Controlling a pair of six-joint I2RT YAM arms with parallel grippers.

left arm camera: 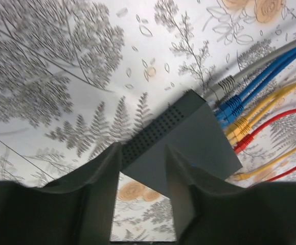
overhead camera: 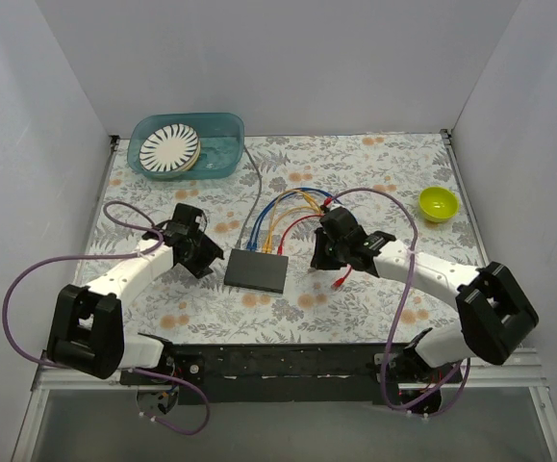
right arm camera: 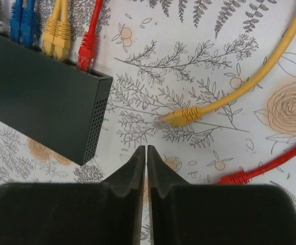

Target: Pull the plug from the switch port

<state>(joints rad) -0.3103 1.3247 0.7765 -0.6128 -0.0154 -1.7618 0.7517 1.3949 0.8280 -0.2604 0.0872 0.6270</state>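
Overhead, the switch [overhead camera: 256, 270], a flat matte-black rectangular box, lies near the middle of the floral-print tablecloth [overhead camera: 374, 159] betw. the two arms. Thin round cables [overhead camera: 278, 214] in blue, yellow, red and grey fan out from its far edge. The left gripper [overhead camera: 208, 262] sits just beside its left end; the right gripper [overhead camera: 322, 254] is near its right end, apart from it. A translucent teal tub [overhead camera: 222, 135] holding a white plate [overhead camera: 169, 147] w/ dark radial stripes stands far left, and a glossy yellow-green bowl [overhead camera: 439, 203] far right. Left wrist cam: the left gripper [left arm camera: 142, 153] is partly open, its blocky dark fingers [left arm camera: 94, 189] either side of the switch's [left arm camera: 199, 138] near corner; whether they touch it cannot be told. The box's short side is perforated w/ a grid of fine holes. Along the long edge sit a grey plug [left arm camera: 224, 84], a blue pair [left arm camera: 232, 107], a yellow pair [left arm camera: 241, 126] and a red plug [left arm camera: 245, 142]. Right wrist cam: the right gripper [right arm camera: 146, 153] is closed tip to tip w/ nothing betw. its fingers, over cloth to the right of the switch [right arm camera: 40, 112]. A loose yellow plug [right arm camera: 181, 116] w/ a clear tip lies on the cloth just ahead, apart from the box, and a loose red plug [right arm camera: 234, 177] lies further right. The red plug [right arm camera: 88, 46] sits in the socket nearest the corner.
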